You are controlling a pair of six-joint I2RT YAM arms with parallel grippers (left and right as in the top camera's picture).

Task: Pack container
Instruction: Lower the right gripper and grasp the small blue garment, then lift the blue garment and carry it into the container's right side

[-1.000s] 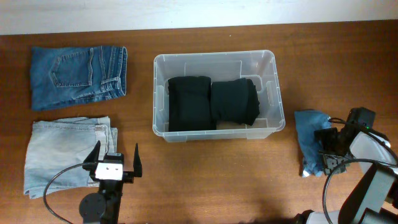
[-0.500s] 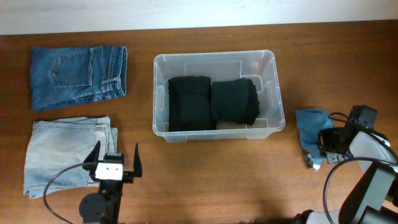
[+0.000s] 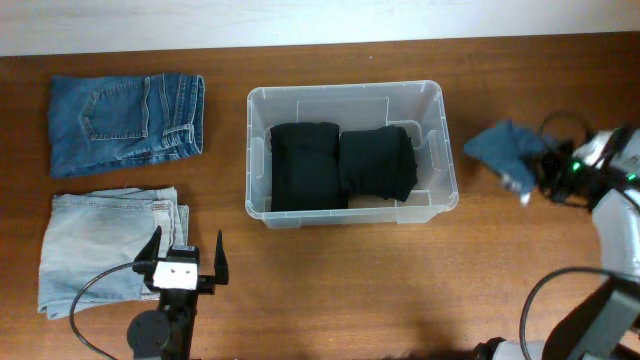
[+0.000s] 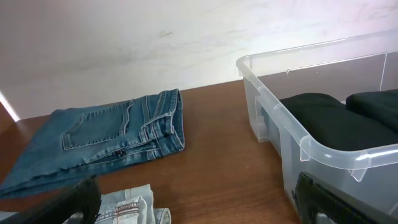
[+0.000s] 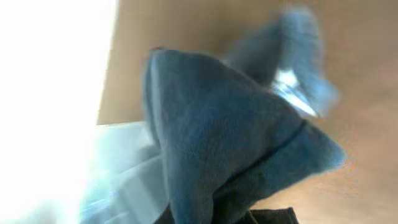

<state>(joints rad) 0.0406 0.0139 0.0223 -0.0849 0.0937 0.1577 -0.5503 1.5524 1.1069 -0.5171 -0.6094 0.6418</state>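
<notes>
The container (image 3: 345,91), a clear plastic bin, stands mid-table with two folded black garments (image 3: 340,165) side by side inside. Just right of it hangs a small blue garment (image 3: 505,146), lifted off the table, with my right gripper (image 3: 537,165) shut on it. That blue cloth (image 5: 236,143) fills the right wrist view and hides the fingers; the container wall (image 5: 118,180) shows blurred beside it. My left gripper (image 3: 187,262) stands open near the front left, holding nothing. In the left wrist view its fingers (image 4: 317,199) frame the dark and light blue jeans and some table, with the container rim (image 4: 323,146) at right.
Folded dark blue jeans (image 3: 125,120) lie at the back left, also seen as dark jeans (image 4: 99,134) from the left wrist. Folded light blue jeans (image 3: 100,245) lie at the front left, partly under the raised left gripper. A cable (image 3: 560,280) loops by the right arm.
The right gripper shut on the small blue garment, lifted it off the table and carried it back and slightly left, up to the container's right side. The left arm stayed still.
</notes>
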